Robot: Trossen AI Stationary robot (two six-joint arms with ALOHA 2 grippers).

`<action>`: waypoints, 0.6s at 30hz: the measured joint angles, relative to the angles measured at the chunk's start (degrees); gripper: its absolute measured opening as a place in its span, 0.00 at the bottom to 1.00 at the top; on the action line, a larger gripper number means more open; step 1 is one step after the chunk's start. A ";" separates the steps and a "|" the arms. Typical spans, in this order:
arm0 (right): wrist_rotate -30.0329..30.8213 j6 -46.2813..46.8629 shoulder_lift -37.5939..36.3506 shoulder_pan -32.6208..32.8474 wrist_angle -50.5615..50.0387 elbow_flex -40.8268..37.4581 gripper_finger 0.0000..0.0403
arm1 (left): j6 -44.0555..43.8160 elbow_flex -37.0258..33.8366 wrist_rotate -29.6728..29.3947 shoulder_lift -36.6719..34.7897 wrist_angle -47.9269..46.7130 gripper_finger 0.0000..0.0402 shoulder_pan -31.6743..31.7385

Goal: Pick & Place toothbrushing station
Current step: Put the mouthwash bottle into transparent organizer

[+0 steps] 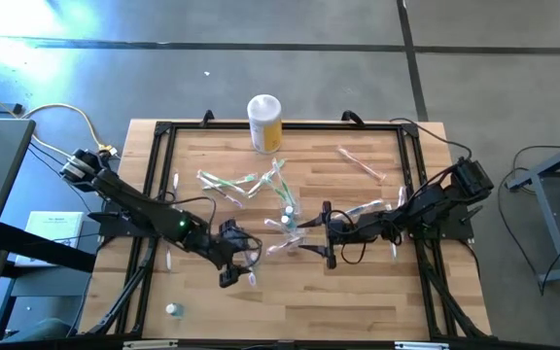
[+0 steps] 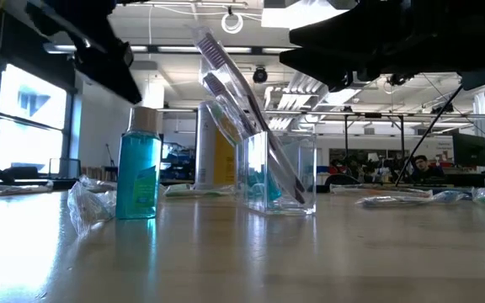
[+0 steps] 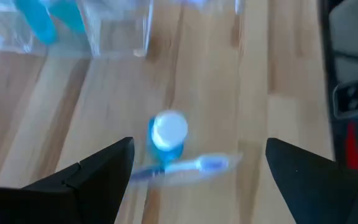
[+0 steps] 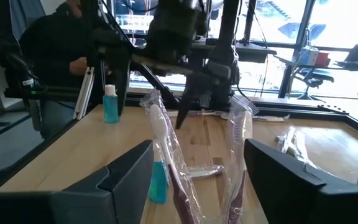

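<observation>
We hold our left gripper [image 3: 194,163] wide open facing a small blue mouthwash bottle [image 3: 167,134] with a wrapped blue toothbrush [image 3: 185,168] beside it. Ahead of our right gripper [image 4: 197,168], its jaws also spread and empty, stands the clear plastic cup [image 2: 280,172], already holding wrapped toothbrushes. Several translucent toothbrushes [image 1: 236,185] remain scattered beyond, so we judge much work left.

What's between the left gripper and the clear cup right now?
In the left wrist view, a small blue bottle stands ahead of the open left gripper, with a toothbrush lying by it; then bare wood up to the clear cup.
</observation>
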 joint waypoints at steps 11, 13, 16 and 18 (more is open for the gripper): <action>-0.13 0.02 0.00 0.00 -0.14 0.00 0.60 | 11.69 -0.17 -3.70 6.27 -4.26 0.89 0.00; -0.15 0.02 0.00 0.00 -0.25 0.00 0.60 | 14.27 -0.17 -3.73 6.60 -2.52 0.89 0.00; -0.15 0.02 0.00 0.00 -0.39 0.00 0.60 | 16.67 -0.12 -3.80 6.84 -0.96 0.89 0.00; -0.15 0.02 0.00 0.00 -0.39 0.00 0.60 | 17.05 -0.14 -3.82 6.86 -0.73 0.89 0.00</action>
